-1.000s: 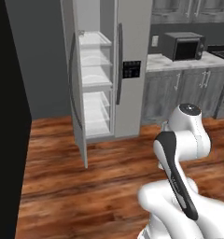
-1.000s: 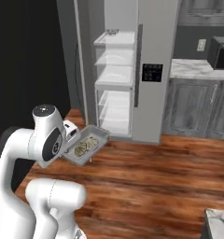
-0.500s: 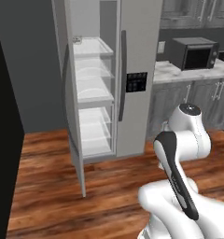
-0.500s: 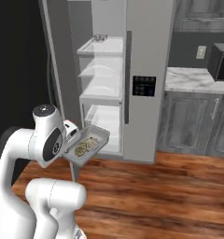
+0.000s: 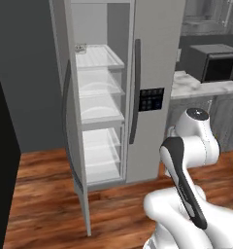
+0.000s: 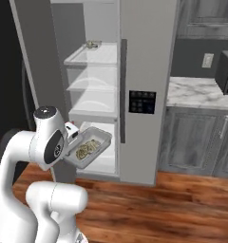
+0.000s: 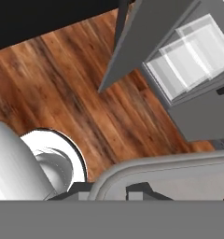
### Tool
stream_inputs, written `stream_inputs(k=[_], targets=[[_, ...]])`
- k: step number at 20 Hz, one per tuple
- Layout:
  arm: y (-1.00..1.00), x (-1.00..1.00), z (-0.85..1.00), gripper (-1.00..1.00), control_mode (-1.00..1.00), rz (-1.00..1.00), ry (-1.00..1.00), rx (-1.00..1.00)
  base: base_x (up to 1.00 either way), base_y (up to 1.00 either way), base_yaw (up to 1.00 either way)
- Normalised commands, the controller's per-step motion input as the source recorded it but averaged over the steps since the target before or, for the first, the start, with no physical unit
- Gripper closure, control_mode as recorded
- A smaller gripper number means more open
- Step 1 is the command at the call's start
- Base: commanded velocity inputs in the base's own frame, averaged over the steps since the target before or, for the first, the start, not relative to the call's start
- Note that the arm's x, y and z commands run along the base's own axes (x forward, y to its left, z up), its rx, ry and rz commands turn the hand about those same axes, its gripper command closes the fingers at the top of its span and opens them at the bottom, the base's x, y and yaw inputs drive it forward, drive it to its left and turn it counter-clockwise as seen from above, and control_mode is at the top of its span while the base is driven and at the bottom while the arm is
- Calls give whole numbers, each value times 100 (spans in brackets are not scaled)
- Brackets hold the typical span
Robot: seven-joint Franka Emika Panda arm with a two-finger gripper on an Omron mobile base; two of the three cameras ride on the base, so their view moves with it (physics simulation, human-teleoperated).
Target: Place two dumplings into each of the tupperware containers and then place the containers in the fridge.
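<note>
My gripper is shut on the near rim of a grey tupperware container, held tilted in front of the open fridge at its lower shelves. Two dumplings lie in that container. A second tupperware container with dumplings sits at the back of the top shelf, also small in the left base view. In the hand view the held container's rim runs across the bottom, clamped at my gripper, two dark fingertips showing. My arm hides the gripper in the left base view.
The fridge's left door stands open toward me, edge-on, over the wooden floor. Right of the fridge run a marble counter with a black microwave and grey cabinets. A dark wall stands at the left.
The whole scene has shifted: the base has driven closer to the fridge, which now looms larger. The container stays in my shut gripper, in the same pose.
</note>
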Motion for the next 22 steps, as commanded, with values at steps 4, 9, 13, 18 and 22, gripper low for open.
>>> stream_inputs(k=[4, 9, 13, 18, 22], targets=[[0, 0, 0, 100, 100, 0, 0, 0, 60, 2, 1], [0, 0, 0, 100, 100, 0, 0, 0, 67, 7, 3], [0, 0, 0, 100, 100, 0, 0, 0, 69, 22, 2], [0, 0, 0, 100, 100, 0, 0, 0, 58, 23, 0], [0, 0, 0, 100, 100, 0, 0, 0, 47, 35, 0]])
